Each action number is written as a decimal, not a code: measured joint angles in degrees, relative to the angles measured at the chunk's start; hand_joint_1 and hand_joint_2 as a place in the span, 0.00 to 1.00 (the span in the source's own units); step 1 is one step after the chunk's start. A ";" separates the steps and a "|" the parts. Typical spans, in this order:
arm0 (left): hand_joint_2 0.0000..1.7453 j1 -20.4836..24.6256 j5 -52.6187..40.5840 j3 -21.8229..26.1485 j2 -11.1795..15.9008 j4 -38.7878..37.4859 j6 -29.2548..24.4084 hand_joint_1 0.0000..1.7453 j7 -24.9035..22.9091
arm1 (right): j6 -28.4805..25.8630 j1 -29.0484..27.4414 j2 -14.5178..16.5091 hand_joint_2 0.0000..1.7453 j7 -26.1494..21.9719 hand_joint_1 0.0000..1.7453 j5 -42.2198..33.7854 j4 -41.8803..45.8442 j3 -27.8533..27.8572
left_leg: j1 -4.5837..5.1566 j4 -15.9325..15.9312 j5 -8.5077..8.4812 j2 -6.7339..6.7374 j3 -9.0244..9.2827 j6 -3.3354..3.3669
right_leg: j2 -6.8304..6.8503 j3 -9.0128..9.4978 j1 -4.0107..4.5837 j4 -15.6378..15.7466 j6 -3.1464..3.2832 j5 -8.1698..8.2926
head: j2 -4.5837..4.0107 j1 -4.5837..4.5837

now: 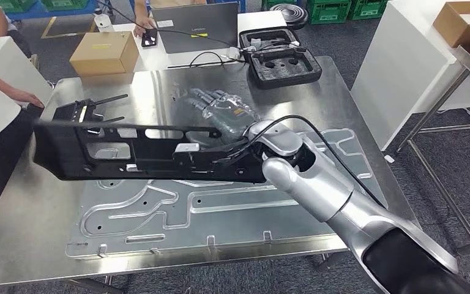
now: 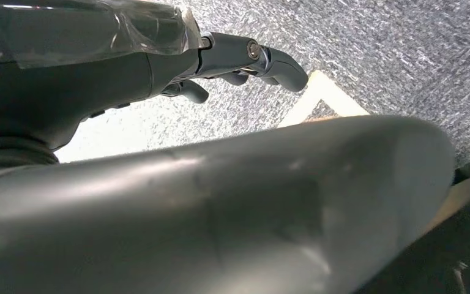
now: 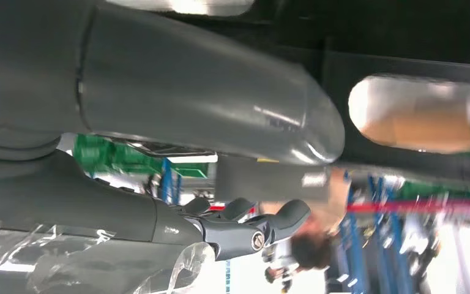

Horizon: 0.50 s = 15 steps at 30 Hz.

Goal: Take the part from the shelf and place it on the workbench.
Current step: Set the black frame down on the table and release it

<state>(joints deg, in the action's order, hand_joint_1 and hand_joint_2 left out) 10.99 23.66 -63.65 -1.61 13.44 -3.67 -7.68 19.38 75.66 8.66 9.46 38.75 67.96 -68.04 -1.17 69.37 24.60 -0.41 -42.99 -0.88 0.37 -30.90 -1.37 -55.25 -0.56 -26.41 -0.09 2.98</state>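
The right hand (image 1: 229, 119), wrapped in clear film, grips the long black part (image 1: 141, 153) at its near end so the piece hangs level over the middle of the workbench (image 1: 318, 92), seemingly clear of the surface, though the angle makes that hard to judge. The left hand (image 2: 245, 58) hangs over the floor, fingers curled on nothing. A flat metal panel (image 1: 177, 214) lies along the near edge beneath the part, a cardboard box (image 1: 104, 52) sits at the far-left corner, and a person's hand (image 1: 27, 98) rests on the left edge, close to the part's far end.
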 joint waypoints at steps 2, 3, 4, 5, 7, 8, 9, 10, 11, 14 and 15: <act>0.00 -0.01 -0.12 0.00 0.03 0.00 0.00 0.00 0.04 | 1.07 1.17 1.39 0.00 -0.69 0.00 2.35 -1.45 -2.26 | -0.14 -8.00 -3.42 -0.02 4.00 -0.07 | -0.06 0.04 -0.07 0.00 -0.51 -0.30 | 0.00 0.01; 0.00 0.01 -0.19 0.01 0.03 0.00 0.00 0.00 0.05 | 1.28 1.94 2.18 0.00 -1.12 0.00 3.97 -2.21 -3.36 | 0.02 -11.23 -4.22 -0.12 5.61 0.11 | -0.09 -0.04 -0.06 0.02 -0.85 -0.35 | 0.00 0.00; 0.00 0.00 -0.26 0.01 0.02 0.00 0.01 0.00 0.05 | 1.46 2.68 2.97 0.00 -1.60 0.00 5.97 -2.97 -4.51 | 0.21 -13.05 -4.28 -0.21 6.55 0.35 | -0.13 -0.13 -0.01 0.06 -1.16 -0.35 | 0.00 -0.01; 0.00 0.00 -0.30 0.02 0.02 0.00 0.01 0.00 0.07 | 1.70 3.30 3.66 0.00 -2.24 0.00 8.31 -3.75 -5.68 | 0.49 -13.52 -3.86 -0.31 6.94 0.70 | -0.16 -0.24 0.05 0.15 -1.40 -0.26 | 0.00 -0.02; 0.00 -0.02 -0.36 0.02 0.02 0.00 0.01 0.00 0.14 | 2.53 3.93 4.74 0.00 -3.78 0.00 12.97 -5.13 -7.66 | 0.52 -14.07 -3.59 -0.33 7.02 1.53 | -0.18 -0.32 -0.03 0.03 -1.89 -0.47 | 0.00 -0.03; 0.00 0.02 -0.36 0.02 0.02 0.00 0.00 0.00 0.21 | 3.14 4.04 5.09 0.00 -4.58 0.00 15.00 -5.80 -8.43 | 0.46 -14.24 -3.49 -0.37 7.08 2.07 | -0.17 -0.67 -0.07 -0.75 -2.11 -1.10 | 0.00 -0.04; 0.00 0.06 -0.37 0.02 0.02 0.00 0.00 0.00 0.34 | 3.79 4.08 5.33 0.00 -5.27 0.00 16.71 -6.45 -9.07 | 0.35 -14.41 -3.46 -0.39 7.17 2.61 | -0.17 -1.57 -0.11 -2.77 -2.30 -2.39 | 0.00 -0.04; 0.00 0.09 -0.37 0.02 -0.02 0.00 0.00 0.00 0.49 | 4.30 4.00 5.47 0.00 -5.83 0.00 18.04 -7.13 -9.66 | 0.30 -14.51 -3.44 -0.42 7.31 3.06 | -0.18 -3.05 -0.12 -6.09 -2.43 -4.21 | 0.00 -0.05; 0.00 0.08 -0.38 0.02 -0.08 0.00 0.00 0.00 0.61 | 4.64 3.83 5.57 0.00 -6.26 0.00 19.04 -7.88 -10.30 | 0.40 -14.51 -3.39 -0.44 7.44 3.37 | -0.20 -4.93 -0.05 -10.28 -2.48 -6.10 | 0.00 -0.05; 0.00 -0.16 -0.41 0.02 -0.34 0.00 0.00 0.00 0.73 | 4.13 2.88 5.60 0.00 -6.55 0.00 19.91 -10.06 -11.93 | 0.75 -14.51 -3.26 -0.51 7.92 3.70 | -0.26 -8.76 0.10 -17.70 -2.24 -7.40 | 0.00 -0.05; 0.00 -0.18 -0.44 0.02 -0.39 0.00 0.00 0.00 0.73 | 3.52 2.66 5.62 0.00 -6.30 0.00 19.69 -10.54 -12.24 | 0.87 -14.50 -3.25 -0.55 8.03 3.72 | -0.27 -8.26 0.17 -15.95 -1.92 -5.61 | 0.00 -0.06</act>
<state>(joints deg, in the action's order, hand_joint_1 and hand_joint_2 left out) 10.81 23.22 -63.63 -2.00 13.44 -3.67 -6.95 22.89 78.33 14.28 3.16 58.44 57.42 -80.28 -0.30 54.87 21.36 -0.97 -34.96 2.83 0.10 -39.17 -1.20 -71.20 -2.48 -32.02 -0.09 2.92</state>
